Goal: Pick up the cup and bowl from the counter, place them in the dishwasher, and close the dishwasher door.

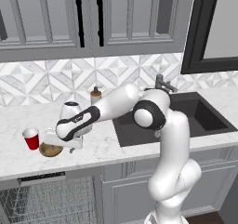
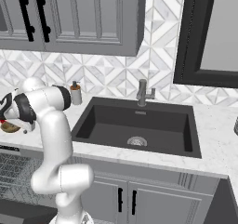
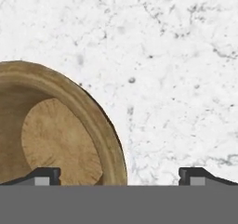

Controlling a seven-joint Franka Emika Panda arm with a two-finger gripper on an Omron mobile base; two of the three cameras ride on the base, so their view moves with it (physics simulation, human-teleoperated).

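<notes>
The arm is reaching out over the table (image 1: 107, 148) toward the bowl (image 1: 50, 149), so the step in hand looks like the first pick, with the cup (image 1: 31, 138) standing untouched just beside the bowl on its far-left side. The end effector (image 3: 119, 175) is hovering low with its fingers spread wide and gripping nothing; in the hand view one fingertip is sitting over the bowl's inside and the other over bare marble, so the near rim is lying between them. The next move probably calls for lowering until the fingers straddle that rim, then closing. The dishwasher (image 1: 44, 197) is standing open under the table, its wire rack showing, though its door is cut off below. The bowl is mostly in plain sight in the left base view, and the bowl's left half is running off the hand view.
</notes>
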